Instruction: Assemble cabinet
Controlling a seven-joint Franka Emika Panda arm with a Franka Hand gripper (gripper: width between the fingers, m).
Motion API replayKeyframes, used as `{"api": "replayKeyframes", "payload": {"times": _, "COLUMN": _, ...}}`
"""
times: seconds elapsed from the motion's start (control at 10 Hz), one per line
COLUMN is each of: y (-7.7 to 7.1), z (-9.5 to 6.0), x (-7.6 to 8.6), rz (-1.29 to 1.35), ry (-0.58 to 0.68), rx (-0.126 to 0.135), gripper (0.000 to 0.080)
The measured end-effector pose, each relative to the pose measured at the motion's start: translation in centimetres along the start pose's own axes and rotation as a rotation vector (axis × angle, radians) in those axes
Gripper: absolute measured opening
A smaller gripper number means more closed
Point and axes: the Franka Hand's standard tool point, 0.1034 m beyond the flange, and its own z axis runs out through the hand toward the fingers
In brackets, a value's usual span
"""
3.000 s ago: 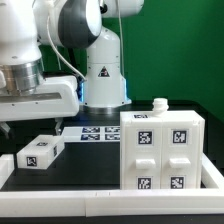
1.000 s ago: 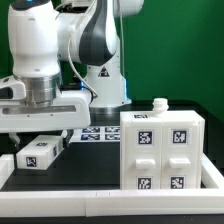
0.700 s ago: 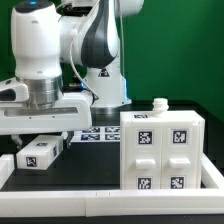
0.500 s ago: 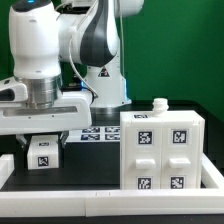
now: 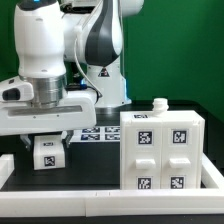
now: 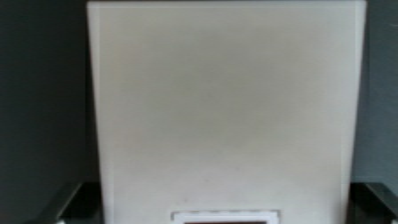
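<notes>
Since the earlier frame, the two-finger gripper (image 5: 45,134) has squared up the small white tagged drawer block (image 5: 46,153), jaws closed against both its sides. Lift it vertically, keeping it level. The large white tagged cabinet shell (image 5: 160,150) stands at the black worktop (image 5: 97,162)'s near corner, exterior view's right.

A robotics lab test cell: a white jointed robot arm (image 5: 45,50) stands over a matte black worktop (image 5: 95,160) fenced by a low white rail (image 5: 60,188), before a plain green backdrop (image 5: 185,40). The marker board (image 5: 100,131) and the white box-shaped cabinet (image 5: 160,150) carry black-and-white coded tags (image 5: 144,138).
</notes>
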Motion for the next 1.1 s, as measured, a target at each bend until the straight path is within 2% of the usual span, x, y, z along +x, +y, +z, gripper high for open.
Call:
{"api": "replayKeyframes", "payload": {"times": 0.3, "y": -2.5, "z": -4.4, "x": 1.8, "rz": -0.028, "ry": 0.014, "rx": 0.026, "gripper": 0.0561}}
{"api": "replayKeyframes", "payload": {"times": 0.5, "y": -4.3, "z": -8.0, "x": 3.7, "rz": -0.051, "ry": 0.033, "rx": 0.038, "gripper": 0.0561}}
{"api": "replayKeyframes", "payload": {"times": 0.7, "y": -5.4, "z": -10.5, "x": 5.6, "rz": -0.047, "ry": 0.031, "rx": 0.048, "gripper": 0.0561}}
{"api": "replayKeyframes", "payload": {"times": 0.9, "y": -6.5, "z": -12.1, "x": 7.4, "rz": -0.039, "ry": 0.017, "rx": 0.038, "gripper": 0.0561}}
{"api": "replayKeyframes", "payload": {"times": 1.1, "y": -6.7, "z": -11.3, "x": 7.1, "rz": -0.042, "ry": 0.021, "rx": 0.033, "gripper": 0.0561}}
